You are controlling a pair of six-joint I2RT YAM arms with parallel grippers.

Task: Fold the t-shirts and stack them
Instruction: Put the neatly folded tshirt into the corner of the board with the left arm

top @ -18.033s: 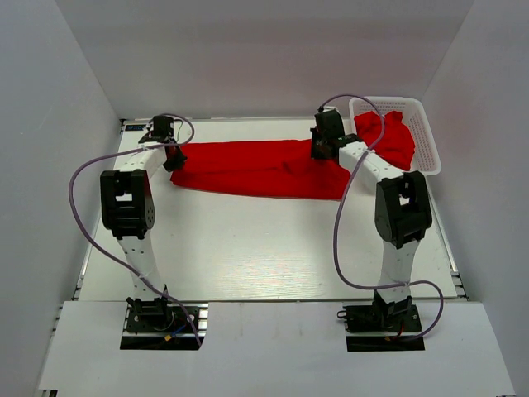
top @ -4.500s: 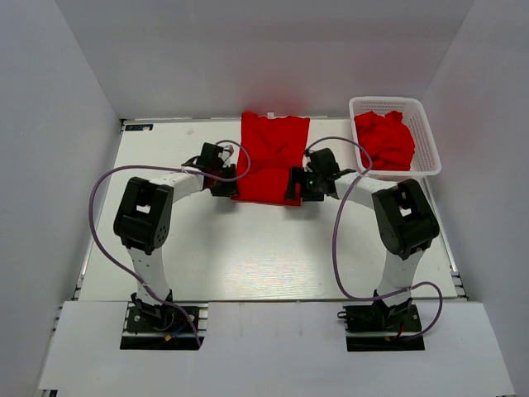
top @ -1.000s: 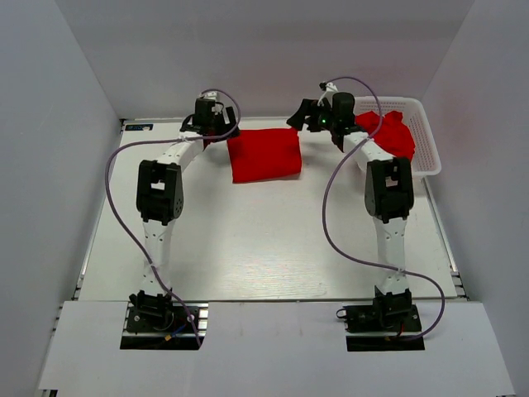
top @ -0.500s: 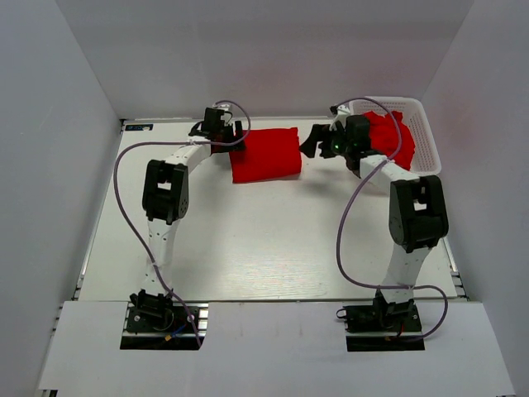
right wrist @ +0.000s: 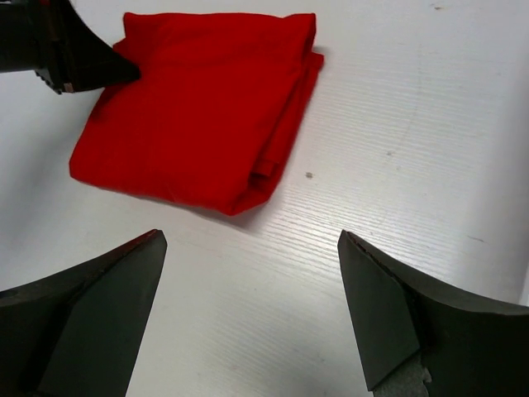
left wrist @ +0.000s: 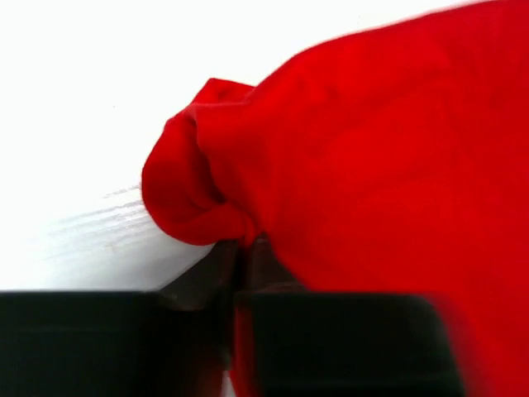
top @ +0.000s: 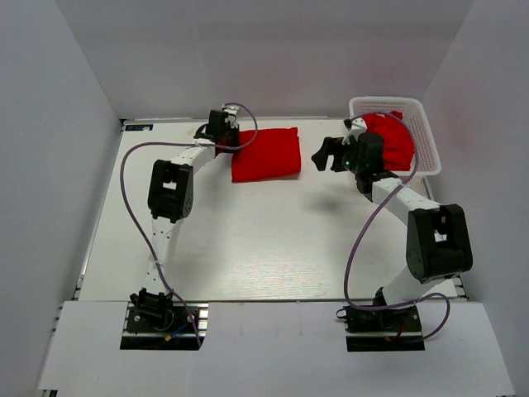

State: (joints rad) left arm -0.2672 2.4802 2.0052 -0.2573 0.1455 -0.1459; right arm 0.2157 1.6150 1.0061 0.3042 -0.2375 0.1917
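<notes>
Lying at the far middle of the counter (top: 248, 240), the folded t-shirt (top: 266, 155) forms a red pad; the left end effector (top: 230, 141) is clenched on its bunched left corner, its fingers blurred and cut off in the wrist view; the right end effector (top: 324, 155) hangs released, just right of the shirt; crumpled t-shirts (top: 390, 142) fill the basket (top: 428, 141), partly hidden by the right arm.

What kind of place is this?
Probably a robotics lab test cell: white walls box in a table, a left arm and right arm bolted at its edge, one folded red t-shirt.
</notes>
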